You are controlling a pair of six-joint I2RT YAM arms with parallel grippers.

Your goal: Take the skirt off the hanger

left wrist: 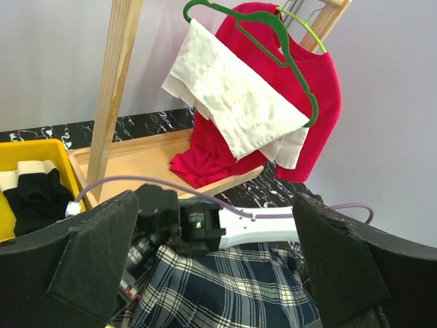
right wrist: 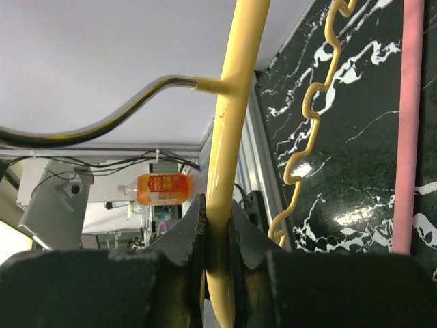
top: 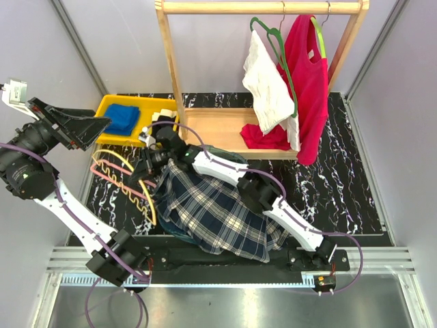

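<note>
right tool [right wrist: 217, 220] — tight on yellow hanger [right wrist: 240, 82]

Four hangers: green hanger [left wrist: 299, 68] and lime hanger [top: 319, 34] on the one wooden rack [top: 171, 61], yellow hanger [right wrist: 235, 102] in the right tool and pink hanger [right wrist: 410, 137] on the surface [top: 341, 184]. Three garments: plaid skirt [top: 212, 205], white garment [top: 270, 89], red top [top: 311, 82]. One yellow bin [top: 102, 134] — two cloths inside, blue cloth [top: 123, 117] and black cloth [left wrist: 31, 201].

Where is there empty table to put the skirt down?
The black tabletop is bare on the right, in front of the rack base and right of the skirt. The left is crowded: yellow hanger, pink hanger, yellow bin.
</note>
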